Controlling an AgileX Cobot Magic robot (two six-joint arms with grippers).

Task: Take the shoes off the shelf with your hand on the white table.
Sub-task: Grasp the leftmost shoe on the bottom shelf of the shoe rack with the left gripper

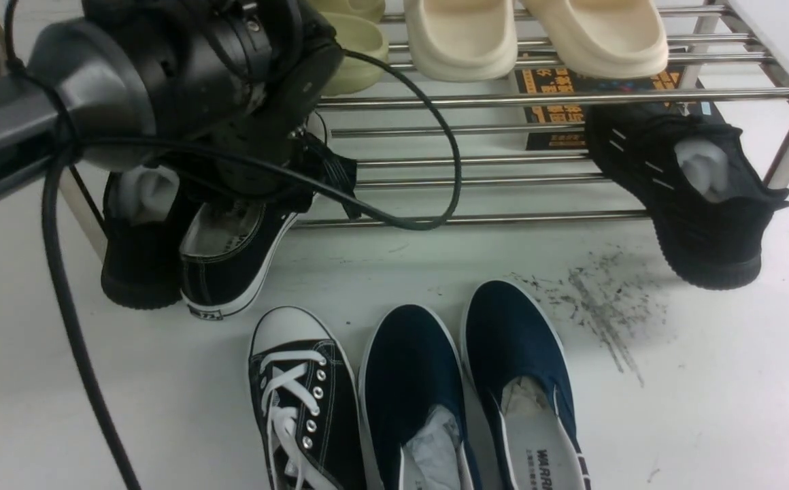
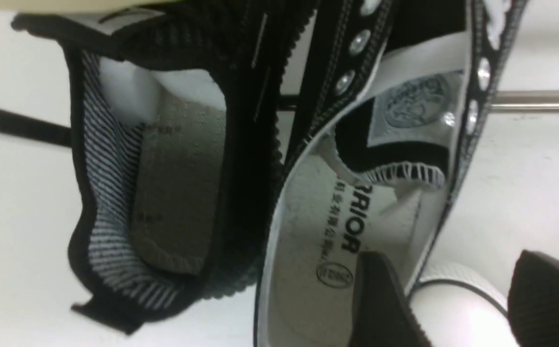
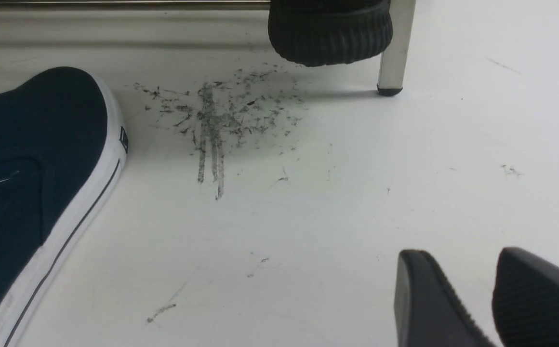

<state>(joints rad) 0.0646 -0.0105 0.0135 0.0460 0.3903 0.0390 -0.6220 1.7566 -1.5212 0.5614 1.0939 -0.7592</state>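
One black canvas lace-up sneaker lies at the left end of the chrome shelf's lower tier, heel toward me. It shares the left wrist view with a black knit sneaker. My left gripper is right over its opening. In the left wrist view the left gripper is open: one finger is inside the shoe and the other is outside its side wall. The second canvas sneaker stands on the white table. My right gripper is empty, jaws slightly apart, well above the table.
An all-black knit sneaker touches the canvas one on its left, another hangs at the shelf's right. Two navy slip-ons stand on the table beside the second sneaker. Cream slippers lie on the top tier. Scuff marks are right of centre.
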